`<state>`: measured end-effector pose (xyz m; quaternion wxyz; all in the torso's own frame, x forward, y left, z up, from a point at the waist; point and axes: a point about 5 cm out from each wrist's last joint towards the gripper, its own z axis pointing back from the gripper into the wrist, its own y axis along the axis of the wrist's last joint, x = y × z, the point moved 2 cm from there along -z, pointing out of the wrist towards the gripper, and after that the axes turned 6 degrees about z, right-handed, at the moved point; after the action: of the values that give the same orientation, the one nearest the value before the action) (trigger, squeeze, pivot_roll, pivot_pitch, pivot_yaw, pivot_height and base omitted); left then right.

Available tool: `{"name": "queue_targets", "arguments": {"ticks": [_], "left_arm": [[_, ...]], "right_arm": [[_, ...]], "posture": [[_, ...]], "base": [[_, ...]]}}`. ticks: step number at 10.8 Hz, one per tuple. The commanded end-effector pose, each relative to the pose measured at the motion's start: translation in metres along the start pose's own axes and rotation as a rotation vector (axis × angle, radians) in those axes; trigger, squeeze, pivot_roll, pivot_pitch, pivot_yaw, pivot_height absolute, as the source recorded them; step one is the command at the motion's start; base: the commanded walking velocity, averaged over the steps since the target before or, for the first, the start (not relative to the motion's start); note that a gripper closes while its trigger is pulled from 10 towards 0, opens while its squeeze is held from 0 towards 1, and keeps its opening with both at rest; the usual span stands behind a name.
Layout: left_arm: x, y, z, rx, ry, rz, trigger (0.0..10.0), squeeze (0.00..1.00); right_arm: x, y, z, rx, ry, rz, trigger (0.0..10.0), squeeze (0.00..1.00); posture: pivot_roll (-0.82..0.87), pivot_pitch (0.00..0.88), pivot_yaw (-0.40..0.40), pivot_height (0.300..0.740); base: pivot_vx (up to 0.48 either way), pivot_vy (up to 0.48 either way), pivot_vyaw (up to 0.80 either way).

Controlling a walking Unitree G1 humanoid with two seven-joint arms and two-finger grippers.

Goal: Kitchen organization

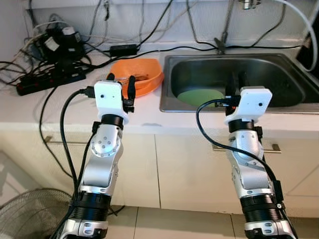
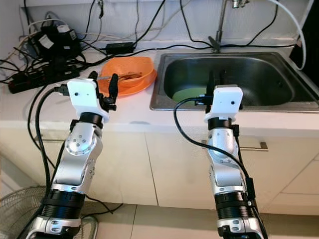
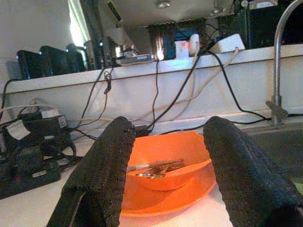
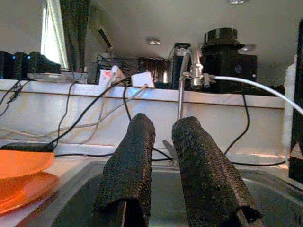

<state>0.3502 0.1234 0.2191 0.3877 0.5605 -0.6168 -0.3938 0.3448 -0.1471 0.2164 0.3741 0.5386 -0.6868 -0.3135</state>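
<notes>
Nothing looks tidied yet. The left gripper (image 1: 121, 85), fingers spread, hovers before the orange bowl (image 1: 141, 72) on the worktop (image 1: 75, 107); the right gripper (image 1: 236, 83), slightly parted, hangs over the sink (image 1: 279, 74), where a green plate (image 1: 199, 96) lies.

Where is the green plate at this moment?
The green plate lies at the bottom of the steel sink, toward the sink's left side, partly hidden behind the right gripper. The orange bowl sits on the counter just left of the sink.

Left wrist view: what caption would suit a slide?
Left gripper, fingers open, faces an orange bowl holding metal utensils on an orange plate.
</notes>
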Motion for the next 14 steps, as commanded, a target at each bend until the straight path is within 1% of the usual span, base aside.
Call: {"name": "queue_targets", "arguments": {"ticks": [1,8,14], "left_arm": [[-0.0025,0.0023,-0.0026,0.004,0.006,-0.013,10.0,0.0],[-0.0065,0.004,-0.0043,0.007,0.026,-0.022,10.0,0.0],[-0.0078,0.0053,-0.0056,0.011,0.035,-0.027,10.0,0.0]], "right_arm": [[-0.0033,0.0024,-0.002,0.011,0.007,-0.014,10.0,0.0],[-0.0024,0.0019,-0.0022,0.006,0.0,-0.018,10.0,0.0],[-0.0026,0.002,-0.0023,0.006,-0.003,-0.021,10.0,0.0]], "posture": [[0.05,0.0,0.083,0.74],[0.06,0.001,0.082,0.74],[0.06,0.005,0.082,0.74]], "base": [[0.0,0.0,0.0],[0.0,0.0,0.0],[0.268,0.0,0.0]]}}
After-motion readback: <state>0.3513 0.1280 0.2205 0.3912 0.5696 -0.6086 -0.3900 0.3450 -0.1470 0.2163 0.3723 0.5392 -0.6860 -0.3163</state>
